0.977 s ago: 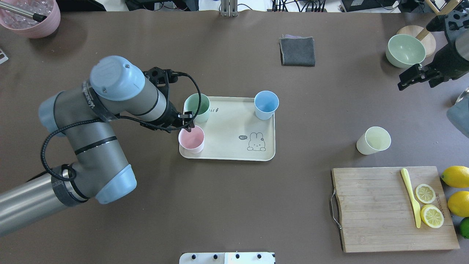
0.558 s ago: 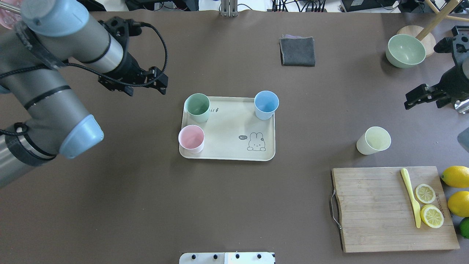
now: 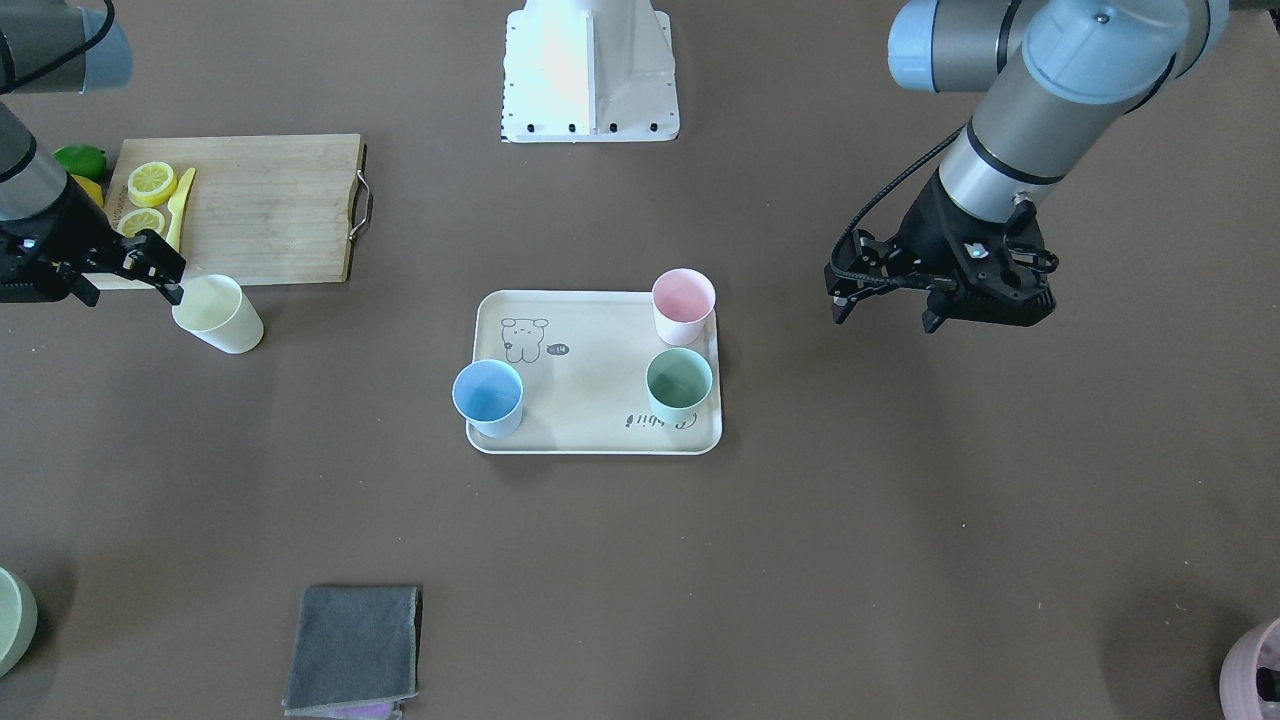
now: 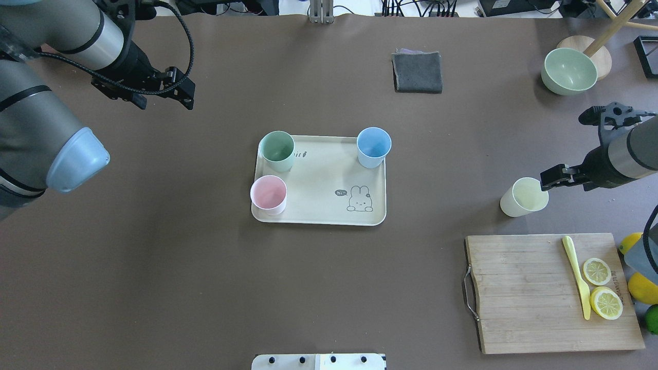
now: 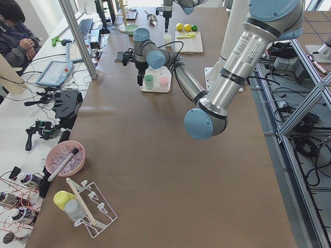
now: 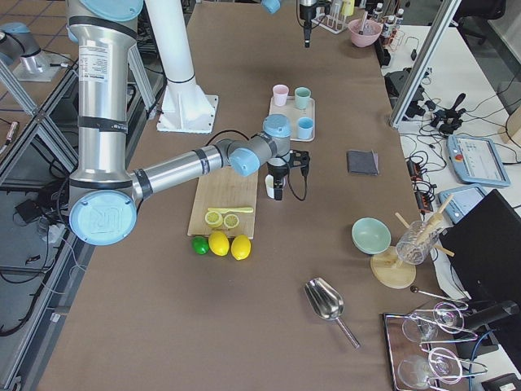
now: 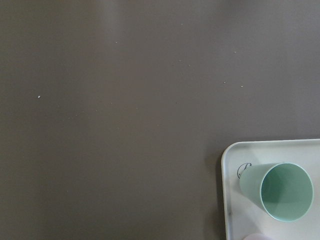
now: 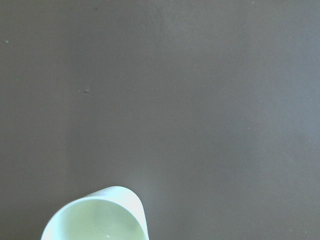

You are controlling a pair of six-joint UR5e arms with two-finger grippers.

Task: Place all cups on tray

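Observation:
The cream tray (image 4: 318, 174) lies mid-table with the mint green cup (image 4: 277, 150), the light blue cup (image 4: 373, 147) and the pale pink cup (image 4: 268, 194) standing upright on it. The pale yellow cup (image 4: 523, 197) stands on the bare table to the tray's right, off the tray. My right gripper (image 4: 565, 181) is open, with one fingertip at the yellow cup's right rim; its wrist view shows the cup's rim (image 8: 97, 215) at the bottom edge. My left gripper (image 4: 164, 103) is open and empty, up and left of the tray.
A wooden cutting board (image 4: 519, 293) with lemon slices and a yellow knife lies just in front of the yellow cup, with whole lemons (image 4: 642, 288) beside it. A grey cloth (image 4: 417, 72) and a pale green bowl (image 4: 569, 71) sit at the far side.
My left gripper has drawn back from the pink cup on the tray, up and to the left. My right gripper has come down and in to the yellow cup's rim.

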